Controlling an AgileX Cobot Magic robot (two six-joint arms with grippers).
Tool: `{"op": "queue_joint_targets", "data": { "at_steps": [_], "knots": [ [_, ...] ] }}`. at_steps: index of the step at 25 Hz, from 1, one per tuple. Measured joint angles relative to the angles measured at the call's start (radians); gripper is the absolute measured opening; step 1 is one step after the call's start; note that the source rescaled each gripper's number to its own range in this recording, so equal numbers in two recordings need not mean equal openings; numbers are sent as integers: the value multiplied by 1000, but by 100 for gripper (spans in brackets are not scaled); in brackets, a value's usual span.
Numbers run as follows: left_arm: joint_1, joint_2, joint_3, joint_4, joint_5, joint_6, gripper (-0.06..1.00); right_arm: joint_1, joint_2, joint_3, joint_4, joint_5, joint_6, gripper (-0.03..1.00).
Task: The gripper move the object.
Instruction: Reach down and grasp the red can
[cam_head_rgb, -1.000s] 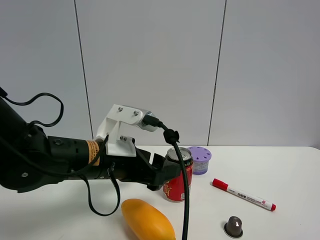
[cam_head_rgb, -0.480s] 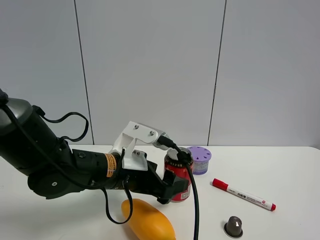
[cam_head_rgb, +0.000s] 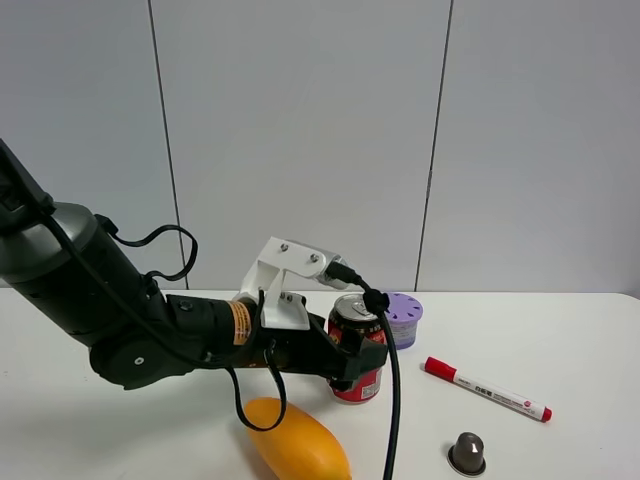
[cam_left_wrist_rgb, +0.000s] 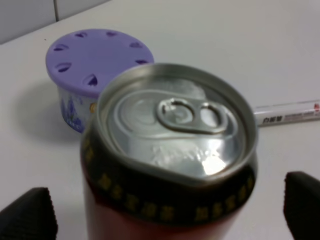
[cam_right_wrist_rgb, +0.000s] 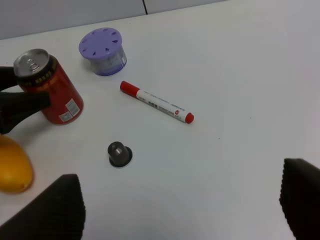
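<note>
1. Wall (cam_head_rgb: 300, 130): plain grey panels with dark vertical seams, directly behind the table.
2. Table (cam_head_rgb: 560, 340): flat matte white top. Everything below sits on it.
3. Left arm (cam_head_rgb: 120, 320): dark, comes in low from the left side, roughly level with the table. It carries a white bracket (cam_head_rgb: 285, 290) on top, and a black cable (cam_head_rgb: 390, 400) loops from the bracket down across the front of the can.
4. Left gripper (cam_head_rgb: 357, 360): jaws apart, one on each side of the can at mid-height. The left wrist view shows table between each fingertip and the can wall, so it is not clamped.
5. Right gripper (cam_right_wrist_rgb: 182, 200): jaws wide apart with nothing between them, hanging over bare table well clear of the can.
6. Mango (cam_head_rgb: 297, 440): orange-yellow, lying on its side just in front of the can and below the left arm.
7. Can (cam_head_rgb: 355, 310): red, upright, base on the table, long axis vertical. Silver lid faces straight up, pull-tab flat on it, black band just under the rim. It stands mid-table between the mango and the tub.
8. Marker (cam_head_rgb: 487, 389): white barrel with red ends, lying flat to the right of the can and apart from it.
9. Purple tub (cam_head_rgb: 402, 318): perforated lid, just behind and to the right of the can. They don't touch.
10. Small dark capsule (cam_head_rgb: 467, 453): near the front edge, in front of the marker.
</note>
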Motion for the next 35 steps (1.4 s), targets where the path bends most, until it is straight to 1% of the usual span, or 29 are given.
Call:
{"op": "queue_joint_targets", "data": {
  "at_steps": [6,12,17,24,35],
  "knots": [
    [-4,25,-72,-3,-3,-2,100,0,0,0,0,0,0,100],
    [-25,61,-120,-3,-3,-13,100,0,0,0,0,0,0,100],
    [-27,104,-135,-2,-2,-15,100,0,0,0,0,0,0,100],
    [-27,112,-138,-2,-2,-15,100,0,0,0,0,0,0,100],
    [-27,153,-202,-2,12,-14,100,0,0,0,0,0,0,100]
  ]
}}
